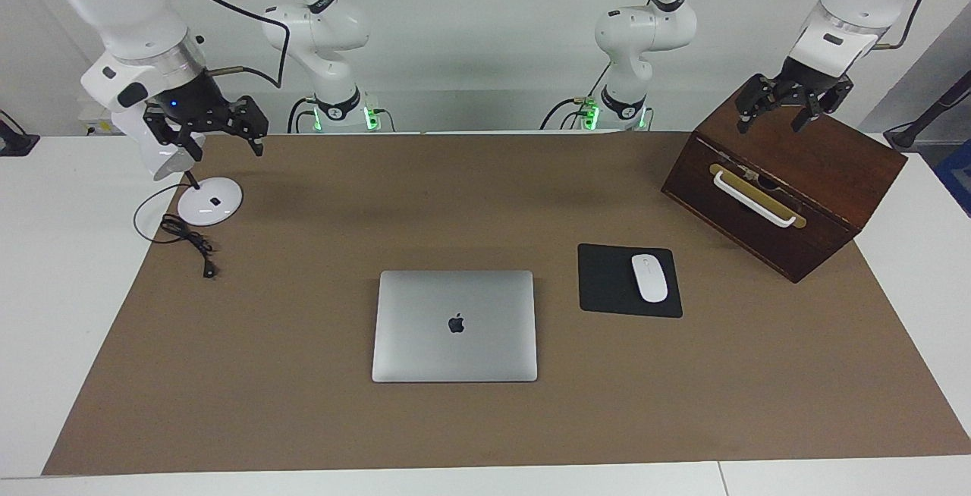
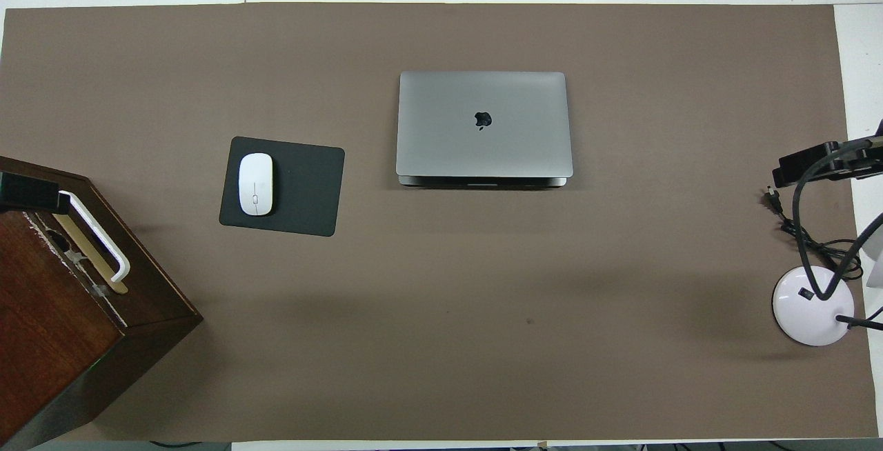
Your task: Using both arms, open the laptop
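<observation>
The silver-grey laptop (image 1: 455,325) (image 2: 483,123) lies shut and flat in the middle of the brown mat, dark apple logo up. Its edge nearer to the robots shows the thin seam between lid and base. My right gripper (image 1: 220,141) hangs open in the air over the white lamp base at the right arm's end of the table. My left gripper (image 1: 777,118) hangs open over the top of the wooden box at the left arm's end. Both are well apart from the laptop and hold nothing. In the overhead view only dark tips of the left gripper (image 2: 27,192) and right gripper (image 2: 807,161) show.
A black mouse pad (image 1: 607,280) (image 2: 303,189) with a white mouse (image 1: 650,277) (image 2: 255,184) lies beside the laptop toward the left arm's end. The dark wooden box (image 1: 789,177) (image 2: 62,313) has a white handle. A white lamp base (image 1: 210,202) (image 2: 814,306) with black cable (image 1: 190,242) sits under the right gripper.
</observation>
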You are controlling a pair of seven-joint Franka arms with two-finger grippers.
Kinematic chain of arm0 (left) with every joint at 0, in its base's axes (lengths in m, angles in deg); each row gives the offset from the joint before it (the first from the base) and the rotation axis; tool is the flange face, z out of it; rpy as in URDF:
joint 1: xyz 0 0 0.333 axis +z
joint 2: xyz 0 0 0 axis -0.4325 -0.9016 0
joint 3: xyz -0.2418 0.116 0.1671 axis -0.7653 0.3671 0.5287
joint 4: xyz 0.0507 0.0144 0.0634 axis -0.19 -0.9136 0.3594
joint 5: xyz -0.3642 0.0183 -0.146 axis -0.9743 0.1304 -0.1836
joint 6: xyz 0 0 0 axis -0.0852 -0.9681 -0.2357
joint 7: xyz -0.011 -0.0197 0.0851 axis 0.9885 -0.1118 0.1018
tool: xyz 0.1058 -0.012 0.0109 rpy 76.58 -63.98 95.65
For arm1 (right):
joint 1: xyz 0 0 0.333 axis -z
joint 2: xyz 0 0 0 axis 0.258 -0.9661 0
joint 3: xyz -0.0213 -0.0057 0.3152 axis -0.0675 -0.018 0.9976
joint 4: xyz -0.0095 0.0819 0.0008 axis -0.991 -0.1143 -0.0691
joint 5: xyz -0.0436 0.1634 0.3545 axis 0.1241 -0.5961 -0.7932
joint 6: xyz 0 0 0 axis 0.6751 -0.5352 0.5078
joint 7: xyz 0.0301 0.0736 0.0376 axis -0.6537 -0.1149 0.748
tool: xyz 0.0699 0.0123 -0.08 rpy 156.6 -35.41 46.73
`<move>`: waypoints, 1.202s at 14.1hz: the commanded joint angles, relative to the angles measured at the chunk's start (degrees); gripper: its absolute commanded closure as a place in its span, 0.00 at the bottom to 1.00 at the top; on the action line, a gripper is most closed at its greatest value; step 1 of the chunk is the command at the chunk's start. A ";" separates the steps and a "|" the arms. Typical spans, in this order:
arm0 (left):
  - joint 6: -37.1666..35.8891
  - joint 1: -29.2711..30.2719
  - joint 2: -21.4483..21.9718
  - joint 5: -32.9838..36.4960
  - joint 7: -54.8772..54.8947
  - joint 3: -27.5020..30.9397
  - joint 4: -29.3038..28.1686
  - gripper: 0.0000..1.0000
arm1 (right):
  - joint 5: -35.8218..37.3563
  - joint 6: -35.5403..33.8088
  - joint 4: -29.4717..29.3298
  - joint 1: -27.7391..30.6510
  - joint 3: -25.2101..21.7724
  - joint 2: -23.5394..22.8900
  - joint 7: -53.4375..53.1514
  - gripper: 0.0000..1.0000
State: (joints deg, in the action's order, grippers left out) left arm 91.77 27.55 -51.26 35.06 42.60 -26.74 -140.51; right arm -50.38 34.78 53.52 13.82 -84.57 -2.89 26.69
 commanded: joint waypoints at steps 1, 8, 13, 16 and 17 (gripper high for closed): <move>0.99 0.36 1.09 1.13 0.90 -0.24 -0.97 0.00 | 0.30 -1.00 -0.82 0.43 0.46 -0.15 -1.05 0.00; 0.73 0.27 1.35 1.13 0.90 -0.24 -1.15 0.00 | 0.30 -0.65 -0.73 0.42 0.46 0.03 -0.88 0.00; -0.06 -0.43 2.31 1.22 0.28 -0.77 -0.88 0.00 | 0.30 -0.39 -0.73 0.34 2.13 0.03 -0.70 0.00; -0.24 0.18 4.16 1.22 0.37 -0.68 -1.23 0.00 | 0.04 -0.30 -0.64 0.25 2.84 0.03 -0.43 0.00; -0.41 0.19 4.34 1.22 -0.07 -0.51 -1.23 0.00 | -1.61 -0.38 -0.29 0.25 2.66 0.12 -0.87 0.00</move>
State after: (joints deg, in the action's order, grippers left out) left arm 91.72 27.49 -49.04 35.06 42.60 -27.41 -140.47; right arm -50.63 34.80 53.37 13.76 -82.04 -2.89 26.68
